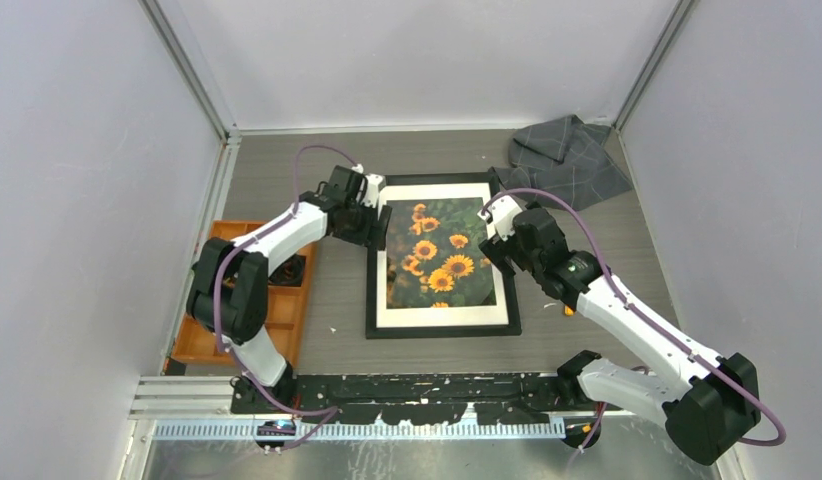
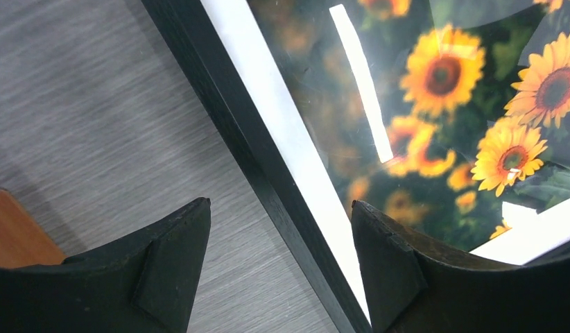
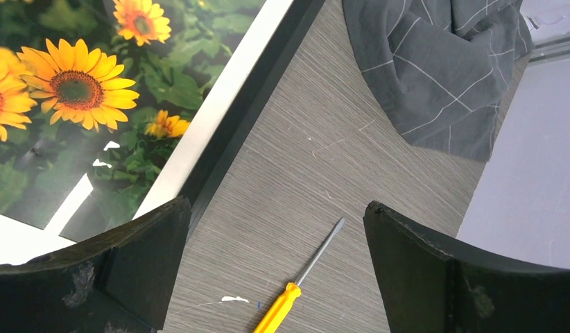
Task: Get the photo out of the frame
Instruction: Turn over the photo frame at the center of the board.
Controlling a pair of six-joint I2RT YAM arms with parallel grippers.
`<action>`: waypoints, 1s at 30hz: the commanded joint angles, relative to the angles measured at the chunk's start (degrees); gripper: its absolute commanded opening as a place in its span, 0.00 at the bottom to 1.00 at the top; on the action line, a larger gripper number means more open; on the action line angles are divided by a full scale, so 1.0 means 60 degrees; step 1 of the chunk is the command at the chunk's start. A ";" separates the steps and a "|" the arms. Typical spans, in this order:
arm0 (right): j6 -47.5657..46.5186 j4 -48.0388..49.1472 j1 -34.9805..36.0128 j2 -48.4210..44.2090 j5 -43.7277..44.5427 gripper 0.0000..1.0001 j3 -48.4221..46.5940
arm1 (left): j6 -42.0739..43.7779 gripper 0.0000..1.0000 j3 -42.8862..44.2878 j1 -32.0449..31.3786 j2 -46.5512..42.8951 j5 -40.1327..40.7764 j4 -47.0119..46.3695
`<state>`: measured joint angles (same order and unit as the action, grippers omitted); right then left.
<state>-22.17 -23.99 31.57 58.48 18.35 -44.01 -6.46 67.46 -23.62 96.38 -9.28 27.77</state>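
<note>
The frame (image 1: pixel 442 329) lies flat and face up in the middle of the table, its black border around a white mat. The sunflower photo (image 1: pixel 442 255) sits inside it under glass. My left gripper (image 1: pixel 372 222) hovers at the frame's upper left side. In the left wrist view it (image 2: pixel 279 203) is open and straddles the black border (image 2: pixel 220 104), one finger over the table and the other over the photo (image 2: pixel 442 76). My right gripper (image 1: pixel 497 240) is at the frame's upper right side. It (image 3: pixel 277 204) stands open over the border (image 3: pixel 261 90), one finger over the frame and the other over the table, holding nothing.
A yellow-handled screwdriver (image 3: pixel 289 298) lies on the table between the right fingers. A grey checked cloth (image 1: pixel 567 160) is crumpled at the back right corner. An orange compartment tray (image 1: pixel 282 310) sits at the left by the wall. Walls close in three sides.
</note>
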 commanded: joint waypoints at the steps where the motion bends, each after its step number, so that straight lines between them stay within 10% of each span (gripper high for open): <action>1: -0.0117 0.0354 -0.0037 -0.0214 0.0104 1.00 0.0017 | -0.0470 0.76 -0.0300 0.0289 0.0294 -0.0451 -0.0418; 7: -0.0251 0.0191 -0.0036 -0.0198 -0.0319 1.00 0.0043 | -0.0722 0.71 -0.0216 0.0873 0.0965 -0.1137 -0.0395; 17: -0.0983 -0.2569 0.0814 -0.0467 -0.5275 1.00 -0.0454 | -0.0901 0.66 -0.0211 0.0918 0.1355 -0.1549 -0.0637; 30: -0.0745 -0.2464 0.3525 0.1844 -0.4952 0.99 -0.0387 | -0.0105 0.67 0.0007 0.1078 0.1105 -0.1521 -0.0264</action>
<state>-27.33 -39.16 50.09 67.77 -11.68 -44.82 -9.85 66.54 -17.78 104.53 -17.63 25.21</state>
